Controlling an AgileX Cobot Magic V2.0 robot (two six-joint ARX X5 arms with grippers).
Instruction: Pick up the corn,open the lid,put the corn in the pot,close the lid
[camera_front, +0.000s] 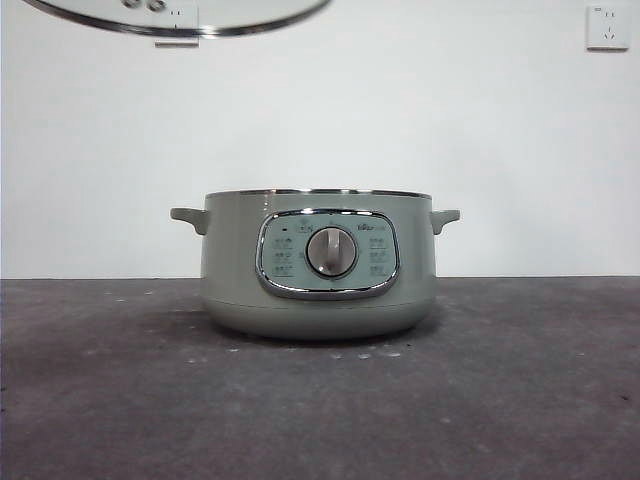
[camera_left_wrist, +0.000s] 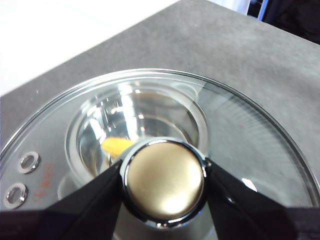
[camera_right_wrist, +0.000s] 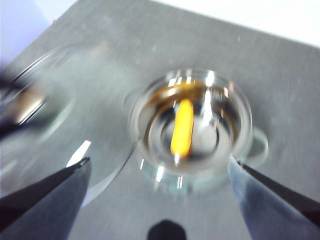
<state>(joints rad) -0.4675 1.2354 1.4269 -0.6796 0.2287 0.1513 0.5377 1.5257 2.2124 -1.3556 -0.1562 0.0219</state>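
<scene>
The sage-green pot stands uncovered at the middle of the table, its dial facing me. The glass lid hangs high above it to the left. My left gripper is shut on the lid's knob, and through the lid's glass I see the yellow corn inside the pot. In the blurred right wrist view, my right gripper is open above the pot. There the corn lies on the pot's bottom, and the lid shows off to one side.
The dark grey table runs wide on both sides of the pot. A white wall stands behind, with a socket at the upper right.
</scene>
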